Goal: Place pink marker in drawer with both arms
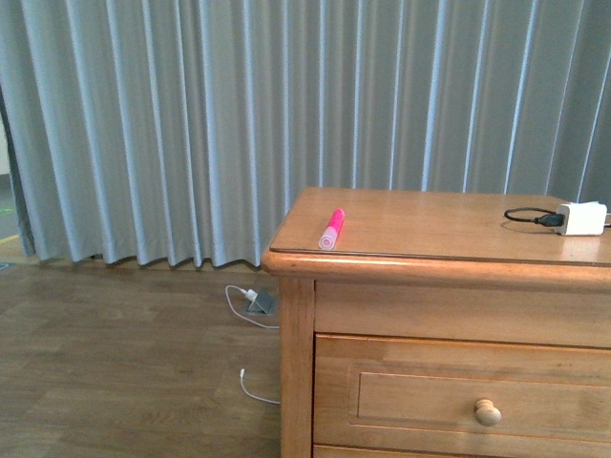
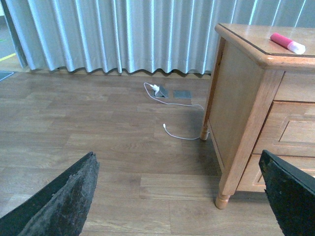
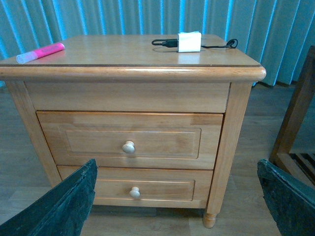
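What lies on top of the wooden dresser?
The pink marker near its left front edge and a white charger with black cable at the right. The shut drawers hide their insides.

Left gripper (image 2: pixel 174 199) hovering with jaws spread wide, holding nothing, off the left front corner of the dresser (image 2: pixel 236 98), right gripper (image 3: pixel 174 204) hovering equally wide, facing the dresser's front, both well apart from it

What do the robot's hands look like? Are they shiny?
Not shiny. Each wrist camera shows only two wide, flat fingers, dull black with a rough, slightly scuffed surface. The left hand and right hand look alike. No cables, markings or arms show. The front view shows neither hand.
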